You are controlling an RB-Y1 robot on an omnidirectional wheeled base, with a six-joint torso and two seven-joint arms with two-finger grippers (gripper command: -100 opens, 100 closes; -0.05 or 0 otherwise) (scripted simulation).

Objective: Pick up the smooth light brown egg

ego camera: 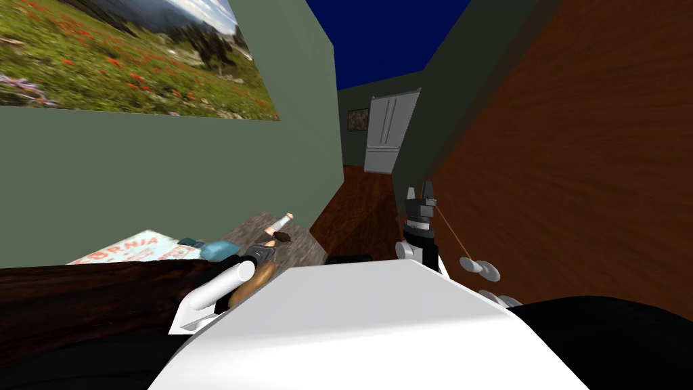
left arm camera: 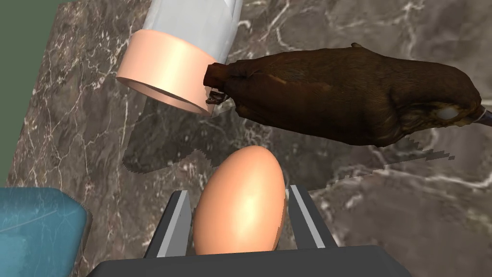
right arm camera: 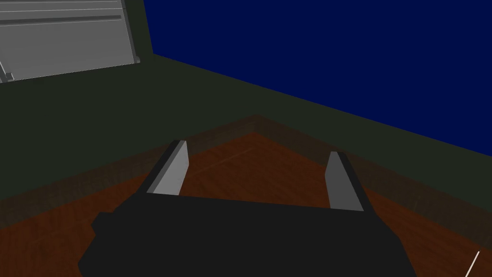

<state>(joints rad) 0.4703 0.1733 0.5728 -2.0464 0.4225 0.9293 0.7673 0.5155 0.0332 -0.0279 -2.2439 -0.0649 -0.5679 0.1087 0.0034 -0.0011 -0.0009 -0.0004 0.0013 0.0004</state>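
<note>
My right gripper (right arm camera: pixel 258 147): dark body, two light grey fingers (right arm camera: pixel 173 170) spread wide apart. Between and beyond them, reddish-brown wood floor (right arm camera: pixel 250 163) meets dark green wall (right arm camera: pixel 96 106). Grey panelled unit (right arm camera: pixel 62 38) stands against wall. Deep blue area (right arm camera: pixel 336 48) beyond wall.

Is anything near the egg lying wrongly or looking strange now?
One thing: the white tube with a pink cap lies on its side on the marbled counter, the cap seemingly touching the tip of a dark brown bird figure. The egg looks whole between the fingers of the left gripper.
</note>
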